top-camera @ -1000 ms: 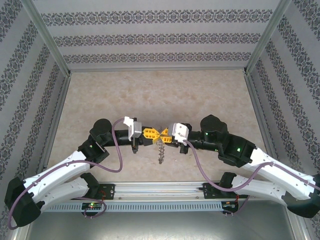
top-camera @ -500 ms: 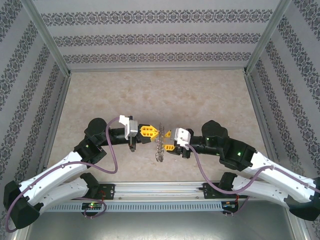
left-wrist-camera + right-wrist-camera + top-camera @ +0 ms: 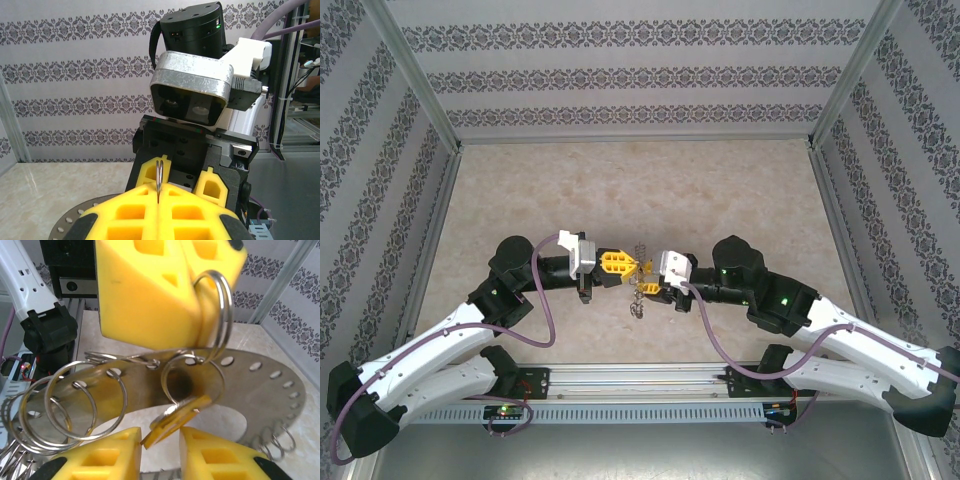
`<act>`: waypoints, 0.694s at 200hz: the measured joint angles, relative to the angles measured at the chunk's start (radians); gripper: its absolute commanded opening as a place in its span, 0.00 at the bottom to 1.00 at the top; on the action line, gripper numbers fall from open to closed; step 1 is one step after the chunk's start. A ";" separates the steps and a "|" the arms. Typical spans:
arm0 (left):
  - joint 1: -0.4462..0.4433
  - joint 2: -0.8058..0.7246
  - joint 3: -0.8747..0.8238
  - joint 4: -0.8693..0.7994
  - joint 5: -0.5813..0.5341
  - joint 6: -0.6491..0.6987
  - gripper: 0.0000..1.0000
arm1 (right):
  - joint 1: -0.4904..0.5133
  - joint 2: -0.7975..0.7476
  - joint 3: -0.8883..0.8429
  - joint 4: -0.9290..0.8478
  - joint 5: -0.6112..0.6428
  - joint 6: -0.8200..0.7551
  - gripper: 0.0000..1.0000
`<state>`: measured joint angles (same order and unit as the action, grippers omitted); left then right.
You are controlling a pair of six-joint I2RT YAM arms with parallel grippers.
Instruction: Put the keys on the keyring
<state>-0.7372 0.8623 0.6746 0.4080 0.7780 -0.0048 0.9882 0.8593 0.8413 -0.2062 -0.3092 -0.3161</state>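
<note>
The keyring (image 3: pixel 260 390) is a flat grey metal disc with rim holes and several wire loops; it hangs edge-on between the arms (image 3: pixel 636 305). My left gripper (image 3: pixel 159 200) is shut on one wire loop (image 3: pixel 160 175) at the disc's rim and holds the ring off the table. In the right wrist view its yellow fingers (image 3: pixel 145 290) sit at the top. A small yellow-orange key (image 3: pixel 175 422) hangs tilted from another loop (image 3: pixel 172 375). It lies in the gap of my right gripper (image 3: pixel 160 445), which stands open; the key's low tip touches the left finger.
Patterned walls and metal posts (image 3: pixel 420 110) enclose the beige table (image 3: pixel 640 190). Both arms meet well above the near middle. More loose wire loops (image 3: pixel 65 405) hang from the disc's left side. A metal rail (image 3: pixel 640 378) runs along the near edge.
My right gripper backed off to the right half a second ago and has come back in to the ring. Its jaws widened, then narrowed. The left gripper kept its hold.
</note>
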 measured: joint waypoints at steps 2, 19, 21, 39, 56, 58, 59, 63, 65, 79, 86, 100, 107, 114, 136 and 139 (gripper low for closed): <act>0.000 0.000 0.000 0.000 0.000 0.000 0.00 | 0.000 0.000 0.000 0.002 0.000 0.000 0.23; 0.000 0.000 0.000 0.000 0.000 0.000 0.00 | -0.003 0.000 0.000 0.010 -0.007 0.002 0.18; 0.000 0.000 0.000 0.000 0.000 0.000 0.00 | -0.003 0.001 0.000 0.011 -0.007 0.002 0.17; 0.000 0.000 0.000 0.000 0.000 0.000 0.00 | -0.003 0.001 0.000 0.017 -0.007 0.007 0.10; 0.000 -0.006 0.000 0.000 0.000 0.001 0.00 | -0.005 0.001 0.000 0.017 -0.005 0.008 0.05; 0.000 -0.007 0.000 0.000 0.000 0.001 0.00 | -0.005 0.001 0.000 0.017 -0.005 0.008 0.05; 0.000 -0.008 0.000 0.000 0.000 0.001 0.00 | -0.005 0.001 0.000 0.018 -0.005 0.008 0.04; 0.000 -0.010 0.000 -0.001 0.000 0.002 0.00 | -0.005 0.000 0.000 0.018 -0.005 0.008 0.03; 0.000 -0.011 0.000 -0.001 -0.001 0.002 0.00 | -0.005 0.000 0.000 0.018 -0.005 0.008 0.03; 0.000 -0.019 0.000 -0.009 -0.002 0.005 0.00 | -0.005 -0.003 0.000 0.018 -0.002 0.009 0.00; 0.000 -0.022 0.000 -0.014 -0.003 0.008 0.00 | -0.005 -0.006 0.000 0.017 0.003 0.007 0.00; 0.000 -0.028 0.000 -0.021 -0.007 0.014 0.00 | -0.005 -0.015 -0.003 0.017 0.011 0.007 0.00; 0.000 -0.030 0.000 -0.025 -0.008 0.018 0.00 | -0.005 -0.021 -0.005 0.018 0.015 0.008 0.00; 0.000 -0.033 0.000 -0.031 -0.008 0.022 0.00 | -0.005 -0.027 -0.007 0.017 0.019 0.008 0.00; 0.000 -0.033 0.000 -0.048 -0.016 0.027 0.00 | -0.010 -0.043 -0.011 0.018 0.032 0.007 0.00; 0.000 -0.033 0.000 -0.051 -0.018 0.027 0.00 | -0.011 -0.045 -0.012 0.018 0.033 0.007 0.00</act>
<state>-0.7372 0.8291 0.6746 0.3569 0.7605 0.0223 0.9771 0.8143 0.8291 -0.1883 -0.2764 -0.3088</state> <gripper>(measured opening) 0.060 0.045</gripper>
